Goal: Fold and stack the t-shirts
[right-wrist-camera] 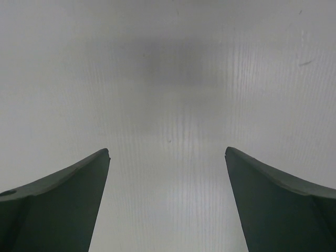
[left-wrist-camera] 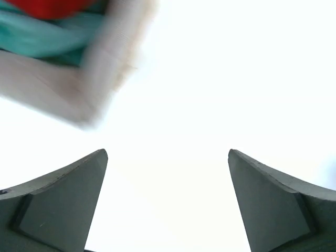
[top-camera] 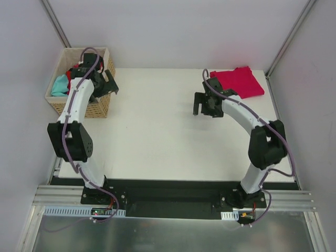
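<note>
- Left tool stands spread wide with nothing in it. It hangs by the near right corner of the basket, where the wicker meets the tabletop.
- From its own wrist camera, both fingers sit far apart over a bright white surface. A blurred corner of the basket rim shows at the upper left, with teal and red cloth inside it.
- Right tool is also fully parted and holds nothing. It hangs over bare tabletop to the right of centre (its wrist camera shows only the pale surface and a soft grey shadow ahead of the fingers).
- One crimson shirt lies flat as a rough rectangle at the far right corner of the tabletop. It is just beyond the right tool and not touching it.
- A teal shirt is bunched in the left side of the basket.
- A red shirt peeks out beside the teal one, mostly hidden by the left arm. How many more shirts lie under them I cannot tell.
- The basket stands at the far left corner of the tabletop, well apart from the crimson shirt.
</note>
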Robot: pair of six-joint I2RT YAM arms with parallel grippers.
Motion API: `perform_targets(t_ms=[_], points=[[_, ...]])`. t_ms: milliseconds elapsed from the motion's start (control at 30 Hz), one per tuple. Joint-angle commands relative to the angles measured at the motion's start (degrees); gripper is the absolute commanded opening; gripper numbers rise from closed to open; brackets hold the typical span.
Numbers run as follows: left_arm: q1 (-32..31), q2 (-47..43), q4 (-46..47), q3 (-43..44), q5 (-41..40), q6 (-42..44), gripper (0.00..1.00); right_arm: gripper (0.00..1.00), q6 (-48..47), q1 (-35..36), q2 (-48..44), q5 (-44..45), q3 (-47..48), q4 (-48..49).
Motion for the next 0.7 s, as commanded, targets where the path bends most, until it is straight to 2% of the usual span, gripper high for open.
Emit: perform_targets(t_ms=[0,100,233,367,500,667], points=[[-7.6,-15.2,4.0,-5.8,2.8,-1.5,0.99,0.96,-3.2,-3.9,10.7,-1.5,11.6,-0.8],[-12.4,-23.0,5.1,-10.7,3.5,-2.4,0.99,0.96,-3.2,-6.6,18.2,-8.7,16.7,0.7],[-16.2,-32.4,6.6,-16.3,3.5,-4.3,0.99,0.96,-3.9,-8.4,28.0,-12.6,30.0,-0.2],[-18.1,-36.1,7.4,-19.6,3.7,-4.4,0.99,0.96,-2.7,-10.5,35.9,-17.0,37.3,0.0],[-18.5,-38.7,12.6,-25.0,8.6,-3.4,0.99,0.96,-1.4,-11.8,38.3,-20.1,39.8,2.5],[-18.5,-38.6,15.5,-26.9,9.8,-2.4,0.99,0.96,0.8,-14.2,41.4,-20.8,43.9,3.8]])
